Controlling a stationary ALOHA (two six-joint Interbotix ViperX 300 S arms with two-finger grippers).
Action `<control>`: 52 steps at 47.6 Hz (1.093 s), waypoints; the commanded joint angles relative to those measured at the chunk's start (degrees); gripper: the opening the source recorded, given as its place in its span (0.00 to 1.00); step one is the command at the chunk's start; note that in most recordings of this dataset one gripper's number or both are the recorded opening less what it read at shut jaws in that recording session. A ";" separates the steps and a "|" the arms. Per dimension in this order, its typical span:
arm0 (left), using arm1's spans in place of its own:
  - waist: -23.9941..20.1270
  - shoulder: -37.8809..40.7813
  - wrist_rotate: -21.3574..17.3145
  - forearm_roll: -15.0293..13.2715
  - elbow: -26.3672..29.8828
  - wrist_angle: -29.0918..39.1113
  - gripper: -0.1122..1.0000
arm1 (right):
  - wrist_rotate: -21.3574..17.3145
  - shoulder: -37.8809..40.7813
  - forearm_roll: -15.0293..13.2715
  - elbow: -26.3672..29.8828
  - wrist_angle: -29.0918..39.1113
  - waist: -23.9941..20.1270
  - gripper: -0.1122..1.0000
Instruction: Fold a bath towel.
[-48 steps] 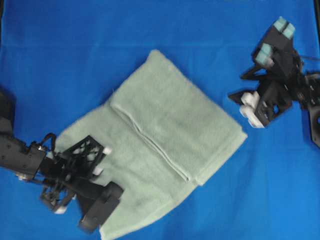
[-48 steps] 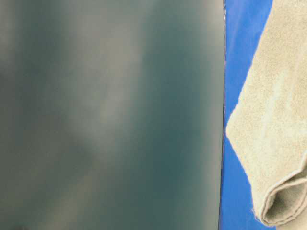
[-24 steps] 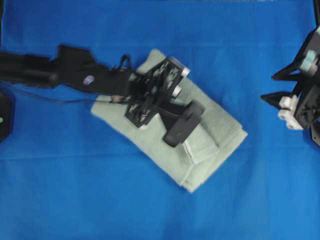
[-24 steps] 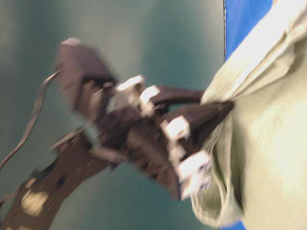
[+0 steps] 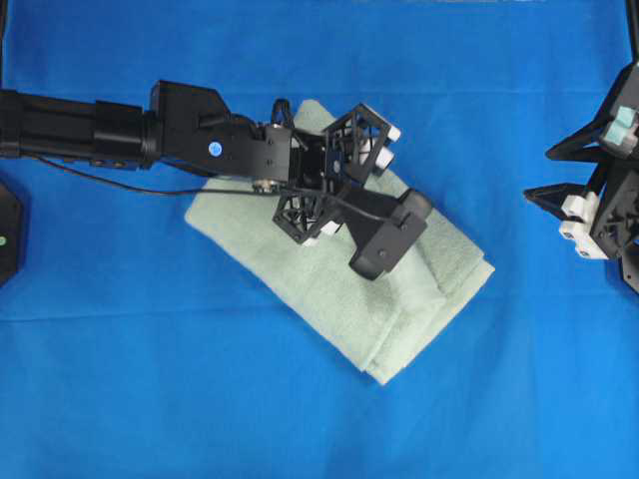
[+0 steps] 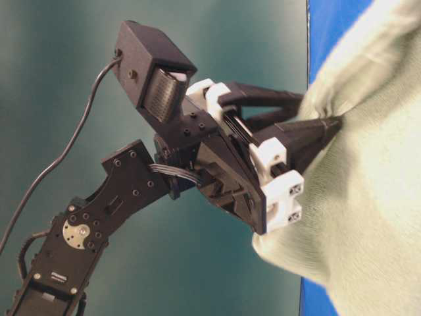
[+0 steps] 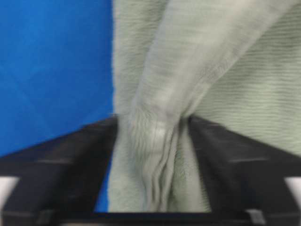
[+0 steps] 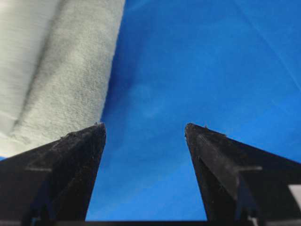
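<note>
Bright even light, faint shadows, left wrist view blurred, table-level backdrop out of focus

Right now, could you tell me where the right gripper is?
In the overhead view the right gripper sits at the far right edge, open above the blue cloth, clear of the bath towel.

We see the left gripper (image 6: 319, 125) reaching in from seven o'clock, its jaws pinching a bunched fold of the bath towel (image 6: 368, 197) at three o'clock, teal backdrop (image 6: 329, 26) behind.
</note>
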State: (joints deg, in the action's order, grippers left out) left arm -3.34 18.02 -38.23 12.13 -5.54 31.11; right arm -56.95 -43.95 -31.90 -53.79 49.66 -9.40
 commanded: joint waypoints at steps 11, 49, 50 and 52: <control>-1.49 -2.55 0.62 0.35 2.99 -3.08 0.82 | -0.09 0.26 -0.35 0.70 -0.97 -0.09 0.70; 8.96 -37.44 29.36 -0.26 -21.62 -23.73 0.80 | 0.62 -2.90 -10.02 2.99 -11.34 -0.09 0.68; 8.96 -38.50 30.23 -0.26 -22.76 -24.87 0.80 | 0.70 -3.08 -10.20 3.08 -11.60 -0.09 0.68; 8.96 -41.13 32.26 -0.26 -25.31 -27.16 0.80 | 0.70 -3.52 -10.63 3.16 -12.04 -0.09 0.67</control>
State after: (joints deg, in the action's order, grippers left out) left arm 5.71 -18.63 -8.09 11.95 -28.21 7.91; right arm -56.34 -46.93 -41.48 -52.29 38.76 -9.49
